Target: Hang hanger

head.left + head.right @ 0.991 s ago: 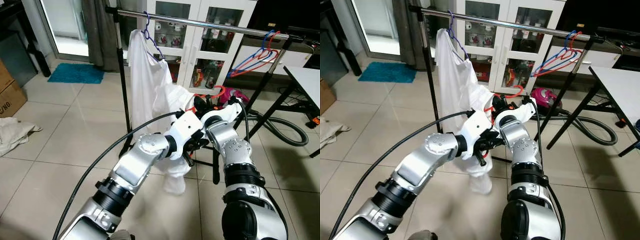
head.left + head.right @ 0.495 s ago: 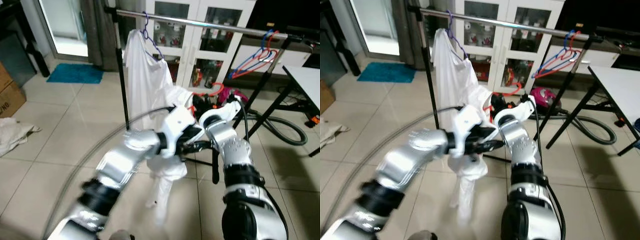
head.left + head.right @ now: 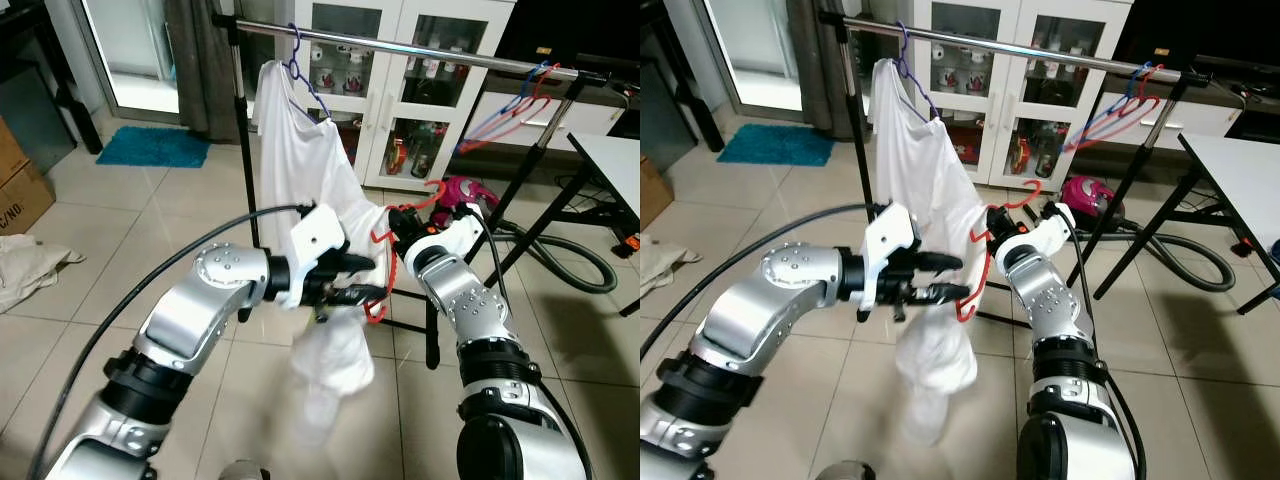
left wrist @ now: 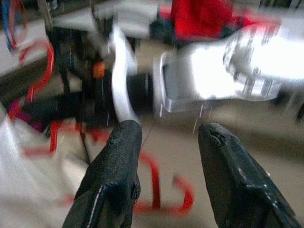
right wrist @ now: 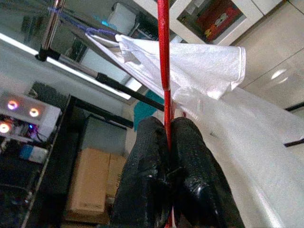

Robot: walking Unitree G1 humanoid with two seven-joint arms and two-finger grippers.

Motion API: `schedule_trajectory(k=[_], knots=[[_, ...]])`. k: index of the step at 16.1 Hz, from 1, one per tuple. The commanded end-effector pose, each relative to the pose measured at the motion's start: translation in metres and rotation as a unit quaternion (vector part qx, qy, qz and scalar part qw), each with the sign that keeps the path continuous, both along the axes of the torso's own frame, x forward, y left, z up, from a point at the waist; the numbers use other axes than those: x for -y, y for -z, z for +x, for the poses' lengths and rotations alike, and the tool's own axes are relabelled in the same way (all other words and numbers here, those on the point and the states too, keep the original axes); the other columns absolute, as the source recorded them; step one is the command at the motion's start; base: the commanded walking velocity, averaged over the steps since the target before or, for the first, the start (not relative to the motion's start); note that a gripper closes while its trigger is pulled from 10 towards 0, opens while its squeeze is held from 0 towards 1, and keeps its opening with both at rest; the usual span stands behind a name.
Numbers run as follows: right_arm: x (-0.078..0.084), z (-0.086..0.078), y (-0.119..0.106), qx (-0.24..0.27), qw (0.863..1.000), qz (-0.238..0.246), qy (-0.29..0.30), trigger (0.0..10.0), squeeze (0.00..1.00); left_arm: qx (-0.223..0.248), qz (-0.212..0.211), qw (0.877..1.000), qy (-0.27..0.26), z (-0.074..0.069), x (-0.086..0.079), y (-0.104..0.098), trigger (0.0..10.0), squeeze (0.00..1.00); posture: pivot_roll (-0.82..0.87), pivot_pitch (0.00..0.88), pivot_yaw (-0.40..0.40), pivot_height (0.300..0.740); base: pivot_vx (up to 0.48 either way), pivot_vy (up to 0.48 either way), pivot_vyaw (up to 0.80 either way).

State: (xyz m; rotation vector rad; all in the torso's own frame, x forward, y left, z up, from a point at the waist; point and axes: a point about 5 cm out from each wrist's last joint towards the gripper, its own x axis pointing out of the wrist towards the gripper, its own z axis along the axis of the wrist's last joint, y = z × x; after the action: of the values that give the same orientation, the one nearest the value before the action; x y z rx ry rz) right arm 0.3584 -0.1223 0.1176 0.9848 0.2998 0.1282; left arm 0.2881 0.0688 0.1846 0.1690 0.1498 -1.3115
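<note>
Fitting the red hanger (image 3: 975, 262) before it goes up on the rail (image 3: 420, 47). The right gripper (image 5: 166, 156) is clenched on the thin red wire of the hanger, as we see in the right wrist view, where the 2 black fingers (image 5: 147, 156) pinch it tight. The left gripper (image 4: 166, 156) stands released, its 2 fingers (image 4: 116, 171) apart, with the hanger's lower curve just beyond them and the white garment (image 3: 930, 350) draped below it, at about 6 o'clock from the left gripper in the head views.

We judge that the step in hand is best done by keeping the right pinch firm and level while the left fingers close on cloth only, spreading it over the hanger's shoulder without catching the wire. The hook at 12 o'clock should stay clear of the cloth, so it can later go over the rail beside the purple hanger (image 3: 300, 70) carrying a white shirt (image 3: 285, 140).

How much of the garment already sits on the hanger we cannot tell: folds cover that end. The left wrist view is smeared by motion, but the right gripper is plainly visible beside the cloth in the head views.
</note>
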Motion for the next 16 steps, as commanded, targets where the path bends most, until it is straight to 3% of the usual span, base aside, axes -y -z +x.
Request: schedule_trajectory(k=[1, 7, 9, 10, 12, 13, 15, 16], knots=[[0.002, 0.000, -0.001, 0.009, 1.000, -0.018, -0.009, 10.0, 0.00, 0.009, -0.030, 1.000, 0.001, 0.001, 0.000, -0.012, 10.0, 0.00, 0.15, 0.000, -0.055, 0.740, 0.000, 0.000, 0.00], [0.002, -0.004, -0.001, 0.034, 0.999, -0.040, -0.013, 10.0, 0.00, 0.011, -0.066, 0.997, -0.038, 0.003, -0.012, -0.022, 10.0, 0.00, 0.15, 0.000, -0.050, 0.740, 0.000, 0.000, 0.00], [0.006, -0.006, -0.008, 0.076, 0.996, -0.040, -0.008, 10.0, 0.00, 0.020, -0.074, 0.996, -0.052, 0.000, -0.023, -0.028, 10.0, 0.00, 0.15, 0.000, -0.050, 0.740, 0.000, 0.000, 0.00], [0.008, -0.009, -0.014, 0.118, 0.992, -0.053, -0.013, 10.0, 0.00, 0.037, -0.069, 0.994, -0.072, -0.003, -0.036, -0.032, 10.0, 0.00, 0.16, 0.000, -0.052, 0.740, 0.000, 0.000, 0.00], [0.009, -0.017, -0.021, 0.185, 0.975, -0.115, -0.047, 10.0, 0.00, 0.063, -0.055, 0.990, -0.114, -0.004, -0.061, -0.041, 10.0, 0.00, 0.16, 0.000, -0.060, 0.740, 0.000, 0.000, 0.00], [0.008, -0.023, -0.026, 0.240, 0.956, -0.151, -0.070, 10.0, 0.00, 0.083, -0.047, 0.986, -0.138, -0.003, -0.076, -0.049, 10.0, 0.00, 0.16, 0.000, -0.060, 0.740, 0.000, 0.000, 0.00], [0.015, -0.034, -0.034, 0.296, 0.930, -0.179, -0.123, 10.0, 0.00, 0.128, -0.006, 0.976, -0.174, 0.002, -0.111, -0.066, 10.0, 0.00, 0.18, 0.000, -0.082, 0.740, 0.000, 0.000, 0.00], [0.018, -0.037, -0.039, 0.313, 0.922, -0.180, -0.140, 10.0, 0.00, 0.124, 0.006, 0.977, -0.175, 0.003, -0.121, -0.068, 10.0, 0.39, 0.18, 0.000, -0.085, 0.740, 0.000, 0.000, 0.00]])
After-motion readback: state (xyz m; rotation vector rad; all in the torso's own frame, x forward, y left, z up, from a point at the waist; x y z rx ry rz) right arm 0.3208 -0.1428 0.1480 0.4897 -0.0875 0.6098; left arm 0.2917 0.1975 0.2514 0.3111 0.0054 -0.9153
